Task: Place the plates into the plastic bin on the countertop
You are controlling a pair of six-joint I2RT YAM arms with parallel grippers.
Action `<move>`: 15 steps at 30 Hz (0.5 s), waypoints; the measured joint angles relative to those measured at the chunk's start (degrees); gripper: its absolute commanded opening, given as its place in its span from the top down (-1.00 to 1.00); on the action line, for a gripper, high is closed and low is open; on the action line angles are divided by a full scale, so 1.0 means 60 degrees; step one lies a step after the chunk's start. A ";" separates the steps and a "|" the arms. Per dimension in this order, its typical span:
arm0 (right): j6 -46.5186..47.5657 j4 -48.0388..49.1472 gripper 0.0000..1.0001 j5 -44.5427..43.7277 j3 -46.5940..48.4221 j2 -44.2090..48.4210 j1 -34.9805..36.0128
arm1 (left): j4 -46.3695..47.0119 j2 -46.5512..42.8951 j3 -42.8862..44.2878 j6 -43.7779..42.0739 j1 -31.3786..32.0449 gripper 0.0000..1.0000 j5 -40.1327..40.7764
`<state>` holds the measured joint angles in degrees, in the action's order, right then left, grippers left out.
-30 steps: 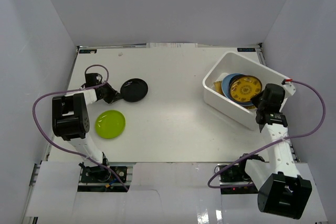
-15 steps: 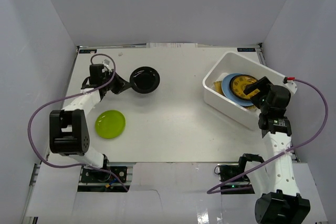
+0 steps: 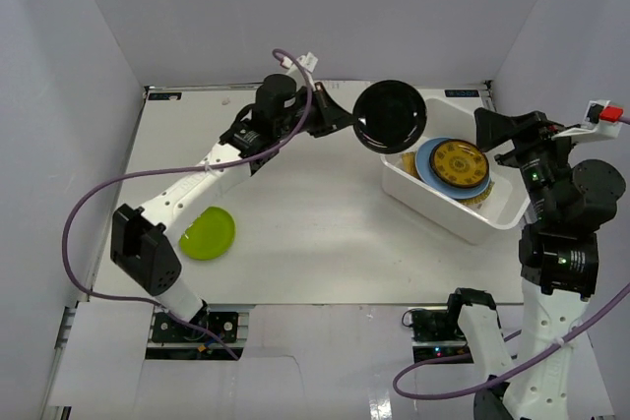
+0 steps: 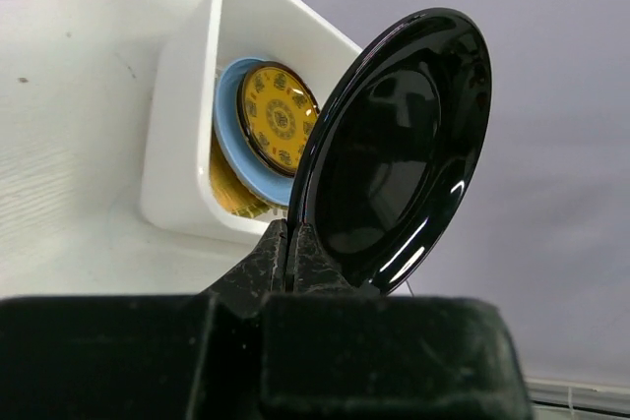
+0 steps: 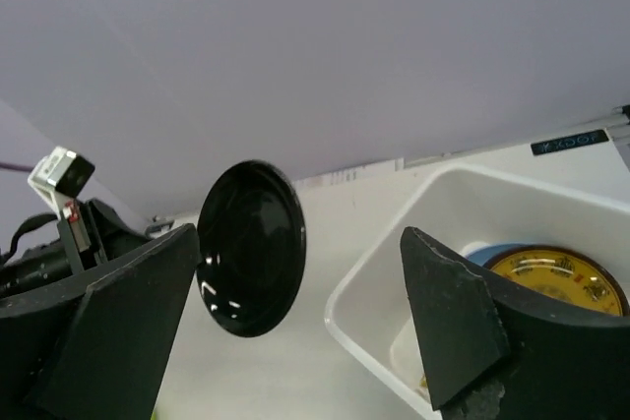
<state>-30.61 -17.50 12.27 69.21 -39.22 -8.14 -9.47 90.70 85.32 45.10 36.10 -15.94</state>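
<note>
My left gripper (image 3: 342, 117) is shut on the rim of a glossy black plate (image 3: 391, 116), held on edge in the air just over the far left corner of the white plastic bin (image 3: 433, 209). In the left wrist view both fingers (image 4: 292, 248) pinch the black plate (image 4: 394, 154). Inside the bin (image 4: 187, 95) an amber patterned plate (image 3: 460, 166) leans on a light blue plate (image 3: 430, 156). My right gripper (image 5: 300, 233) stands open and empty, raised above the bin's right side. A lime green plate (image 3: 207, 233) lies on the countertop (image 3: 315, 213) at the left.
Grey walls close in the countertop on three sides. A purple cable (image 3: 98, 199) loops from the left arm over the table's left part. The right arm's base (image 3: 472, 317) sits at the near edge.
My left arm has swung from the table's left side to the bin, lifting the black plate with it. My right gripper has opened and risen away from the bin, leaving the amber plate inside.
</note>
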 measured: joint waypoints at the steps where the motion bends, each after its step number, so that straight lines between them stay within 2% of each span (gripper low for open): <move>1: 0.0142 -0.0055 -0.89 0.0073 0.0000 -0.0022 0.0000 | -0.0004 0.0280 0.0284 -0.0004 0.0233 1.00 0.0106; 3: 0.0488 -0.0168 -0.96 0.0670 -0.0284 -0.0284 0.0000 | -0.0113 0.0747 0.0656 -0.0007 0.0528 1.00 0.0324; 6: 0.0718 -0.0219 -0.97 0.1599 -0.1147 -0.0674 0.0000 | -0.0382 0.1308 0.1020 -0.0047 0.0911 1.00 0.0597; 11: 0.0933 -0.0557 -0.91 0.2120 -0.2310 -0.1045 0.0000 | -0.0576 0.1716 0.1366 -0.0127 0.1388 1.00 0.0707; 14: 0.0976 -0.0554 -0.71 0.2189 -0.2659 -0.0954 0.0000 | -0.0492 0.1712 0.1406 -0.0153 0.1570 1.00 0.0597; 15: 0.0965 -0.0444 -0.55 0.2259 -0.2776 -0.0933 0.0000 | -0.0448 0.1708 0.1406 -0.0157 0.1610 1.00 0.0535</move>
<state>-24.82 -20.16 25.82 52.56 -44.82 -8.14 -12.16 100.95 93.76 44.16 45.76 -12.73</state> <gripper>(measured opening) 0.871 0.009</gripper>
